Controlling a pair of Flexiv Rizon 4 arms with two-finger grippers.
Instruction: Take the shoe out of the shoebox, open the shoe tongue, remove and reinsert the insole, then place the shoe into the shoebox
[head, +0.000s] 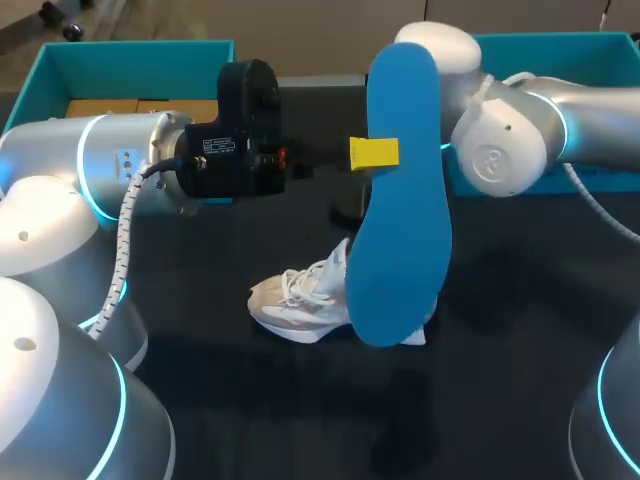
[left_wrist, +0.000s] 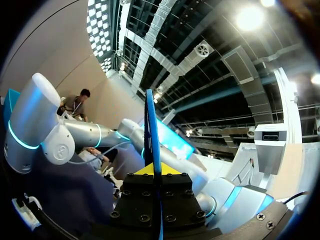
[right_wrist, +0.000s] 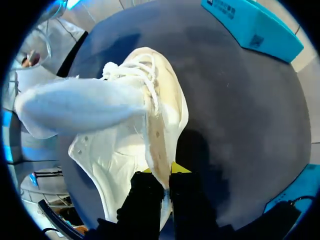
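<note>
My left gripper (head: 375, 153) is shut on a blue insole (head: 400, 200) and holds it upright above the table; in the left wrist view the insole (left_wrist: 151, 125) shows edge-on between the yellow tips of that gripper (left_wrist: 154, 171). A white lace-up shoe (head: 298, 300) lies on the black table below it. In the right wrist view my right gripper (right_wrist: 162, 186) is shut on the shoe's (right_wrist: 127, 150) upper edge, with the laces ahead of it. In the head view the insole hides the right gripper; only the right arm (head: 510, 140) shows.
A teal shoebox (head: 130, 55) stands at the back left and another teal box part (head: 560, 60) at the back right, behind my right arm. The black table (head: 520, 330) stretches out in front of the shoe.
</note>
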